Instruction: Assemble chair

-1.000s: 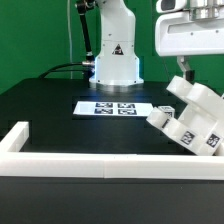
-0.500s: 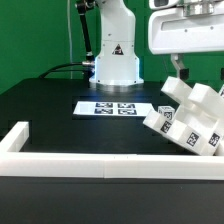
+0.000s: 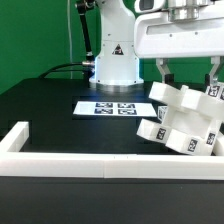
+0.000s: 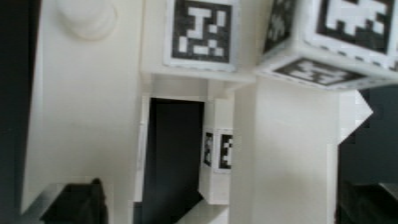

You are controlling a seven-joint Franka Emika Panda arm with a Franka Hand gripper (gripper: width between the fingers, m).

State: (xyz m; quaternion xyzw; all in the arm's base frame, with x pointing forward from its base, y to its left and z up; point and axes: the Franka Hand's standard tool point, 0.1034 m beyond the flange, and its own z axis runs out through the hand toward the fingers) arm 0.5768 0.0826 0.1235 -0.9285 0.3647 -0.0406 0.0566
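Fingers (image 3: pixel 163 72) wide astride chair (image 3: pixel 185 125); contact unclear

The chair (image 3: pixel 186 122) is placed on the table (image 3: pixel 45 105) at about 4 o'clock from the marker board (image 3: pixel 113 107). The border rail (image 3: pixel 70 165) is laid at 6 o'clock. The gripper (image 3: pixel 188 73) is positioned directly above the chair.

white rounded arm base (image 3: pixel 116 55) with a black triangle warning sticker, black cable, dark fingers (image 3: pixel 167 72).
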